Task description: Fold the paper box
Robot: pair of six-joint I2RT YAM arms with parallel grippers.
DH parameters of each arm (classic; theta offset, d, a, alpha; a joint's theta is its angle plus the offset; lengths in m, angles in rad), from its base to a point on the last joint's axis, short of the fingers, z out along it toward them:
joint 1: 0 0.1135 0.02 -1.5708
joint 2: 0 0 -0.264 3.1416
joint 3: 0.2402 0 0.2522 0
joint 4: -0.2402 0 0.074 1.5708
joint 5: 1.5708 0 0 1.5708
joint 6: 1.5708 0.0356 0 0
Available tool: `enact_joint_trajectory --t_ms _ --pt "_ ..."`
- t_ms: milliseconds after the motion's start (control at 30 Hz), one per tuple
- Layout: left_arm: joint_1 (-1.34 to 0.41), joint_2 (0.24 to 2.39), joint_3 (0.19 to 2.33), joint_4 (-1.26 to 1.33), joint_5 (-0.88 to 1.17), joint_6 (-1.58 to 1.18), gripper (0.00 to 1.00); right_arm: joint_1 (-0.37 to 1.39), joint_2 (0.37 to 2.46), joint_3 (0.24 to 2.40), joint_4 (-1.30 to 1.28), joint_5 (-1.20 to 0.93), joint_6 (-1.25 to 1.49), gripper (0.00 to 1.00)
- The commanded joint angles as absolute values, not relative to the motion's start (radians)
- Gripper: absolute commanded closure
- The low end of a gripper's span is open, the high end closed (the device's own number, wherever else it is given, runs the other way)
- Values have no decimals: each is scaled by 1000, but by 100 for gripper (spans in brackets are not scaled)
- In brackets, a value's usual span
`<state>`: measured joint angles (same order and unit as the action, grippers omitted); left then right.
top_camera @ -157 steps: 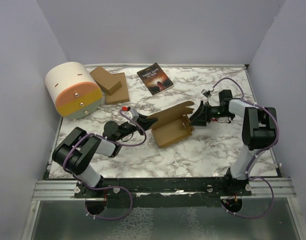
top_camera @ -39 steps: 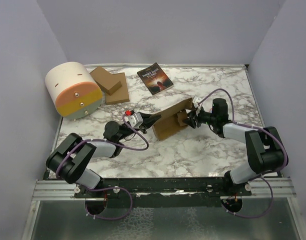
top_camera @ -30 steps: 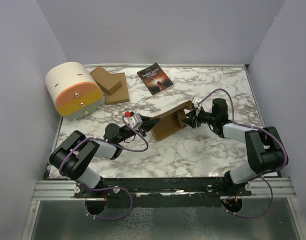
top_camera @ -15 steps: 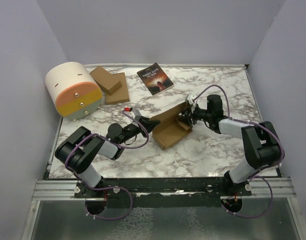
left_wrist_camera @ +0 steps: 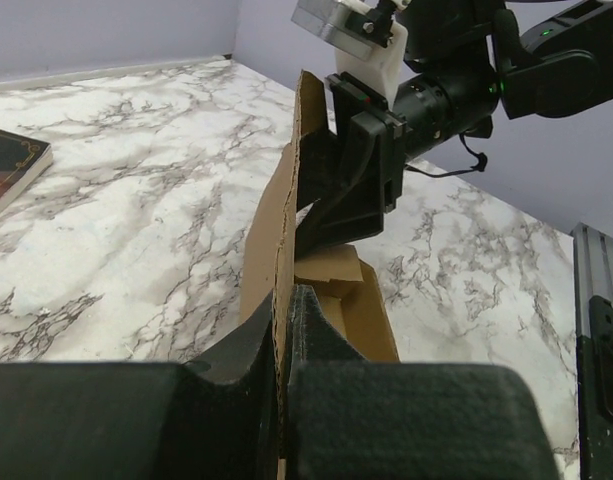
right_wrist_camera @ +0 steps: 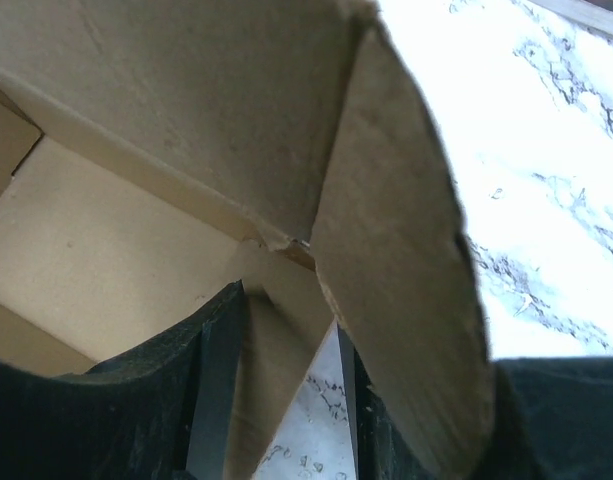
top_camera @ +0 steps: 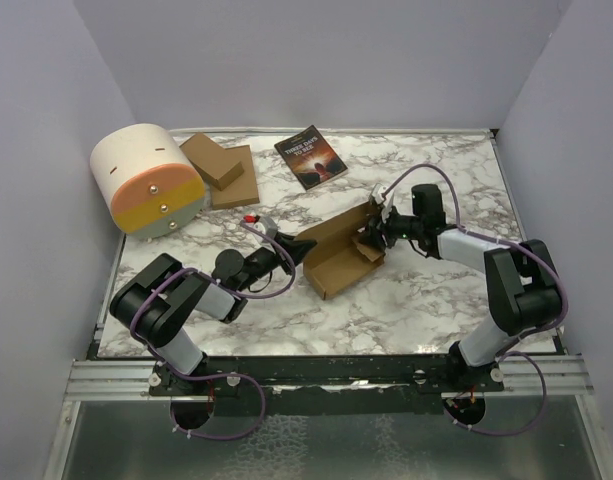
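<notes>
Table (top_camera: 416, 300): marble top, carries all items. Paper box (top_camera: 338, 262): near the table's centre, partly erected, 1 long wall upright. Left end effector (left_wrist_camera: 283, 335): fully closed, pinching that wall's edge. Right end effector (right_wrist_camera: 276, 335): roughly half open, jaws astride a flap at the box's right end.

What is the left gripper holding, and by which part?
The plain brown cardboard paper box, pinched by the left gripper at the near end of its raised side panel.

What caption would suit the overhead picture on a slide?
Half-folded plain brown cardboard box on a marble table: left gripper clamps one wall, right gripper meets the opposite end.
</notes>
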<state>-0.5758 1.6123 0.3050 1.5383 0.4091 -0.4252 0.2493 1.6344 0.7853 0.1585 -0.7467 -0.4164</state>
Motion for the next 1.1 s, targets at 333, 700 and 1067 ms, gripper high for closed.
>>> enact_joint_trajectory --t_ms 333,700,1067 --pt "-571 1585 278 1780 310 -429 100 252 1574 835 -60 -679 -503 47" --pt "-571 1573 272 1780 297 -430 100 237 1538 826 -102 -678 -501 40" --pt "-571 1557 270 1779 292 -433 100 216 1592 849 -167 -720 -485 39"
